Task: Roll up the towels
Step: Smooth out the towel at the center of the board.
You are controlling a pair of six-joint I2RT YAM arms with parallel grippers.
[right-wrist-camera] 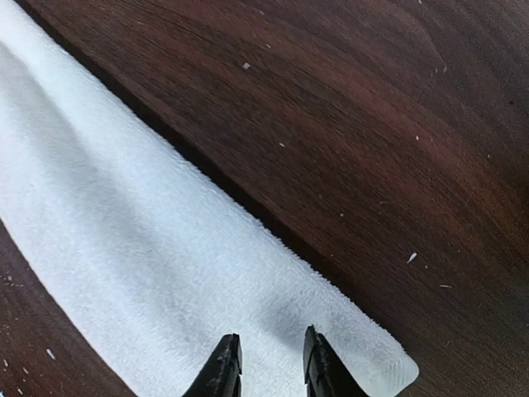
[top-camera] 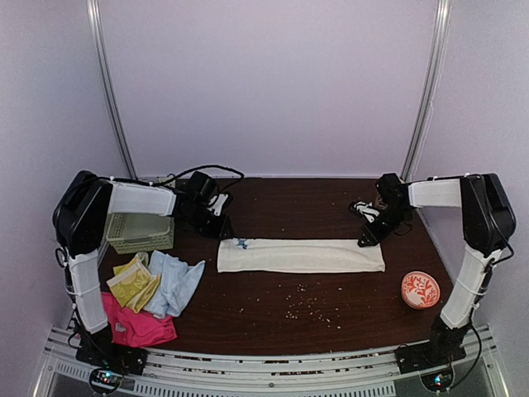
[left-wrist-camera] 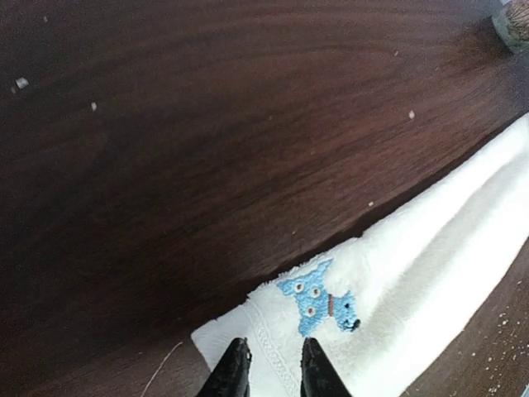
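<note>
Far left, toward the back: pale green slotted basket (top-camera: 140,236), its upper rim tucked under the left arm's white link. Inside seen only in part, contents not readable. Just in front, outside the basket, a loose pile of towels on the dark wooden table (top-camera: 273,322): yellow-green patterned towel (top-camera: 132,283) overlapping the pale blue towel (top-camera: 178,285), and the hot-pink towel (top-camera: 139,328) nearest, its left edge meeting the left arm's lower link.

Centre: cream-white towel (top-camera: 302,255) folded into a long flat strip running left to right, not rolled, with a small blue stitched dog (left-wrist-camera: 318,302) near its left end. At that end, left gripper (top-camera: 225,229) down low. From the left wrist, fingers (left-wrist-camera: 234,372) narrowly apart over the hemmed corner and cut off by the bottom edge. Pinching cloth or merely above it: cannot tell. Top right corner of that view: fuzzy grey-green shape (left-wrist-camera: 517,21), cut off and unidentifiable.

In front of the strip: pale crumbs (top-camera: 307,304), scattered. At the strip's right end, right gripper (top-camera: 369,237). From the right wrist, fingers (right-wrist-camera: 223,372) likewise narrowly apart above the towel near its corner; grip or no grip impossible to tell. Far right, well apart from the towel: small round orange dish (top-camera: 421,289) with a white pattern, too small to read further.
</note>
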